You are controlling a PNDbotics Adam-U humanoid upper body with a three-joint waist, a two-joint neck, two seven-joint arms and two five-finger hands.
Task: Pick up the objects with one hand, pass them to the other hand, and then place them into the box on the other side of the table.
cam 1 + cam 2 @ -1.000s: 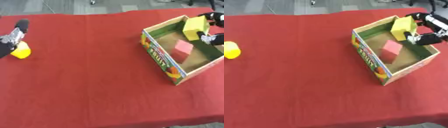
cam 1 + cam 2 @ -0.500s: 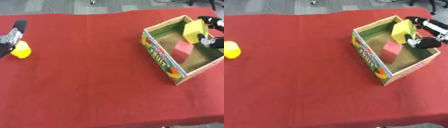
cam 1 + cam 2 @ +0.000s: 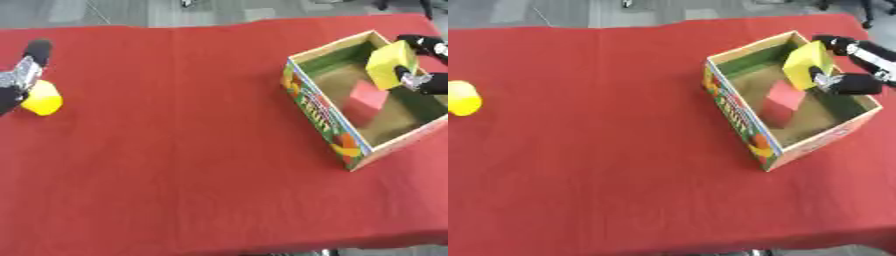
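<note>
Two hands show, and we read the moment from where each sits against its own object. Our right hand [image 3: 846,67] is out at about two o'clock, over the far right corner of the box [image 3: 737,117], with thumb and fingers pinching the yellow-green block [image 3: 804,66]. That block hangs tilted, its long axis running from roughly one o'clock down to seven, its lower end above the box floor and just beside the red block [image 3: 780,102] already lying inside. We cannot tell whether the two blocks touch. As we judge it, the coming release turns on this: the held block lies straight inward of the hand, toward nine o'clock, with open floor under it.

Our left hand [image 3: 19,82] sits at nine o'clock at the table edge, dark fingers just beside the yellow object [image 3: 42,98], on its nine-to-eleven o'clock side. We cannot tell how its fingers are set. It is far nearer that object than the right hand, which is well apart across the red table [image 3: 192,165].

One difference between views matters: the left eye view shows the left hand at the yellow object, while the right eye view shows the object alone but gives the fuller look at the right hand's thumb and fingers on the block.
</note>
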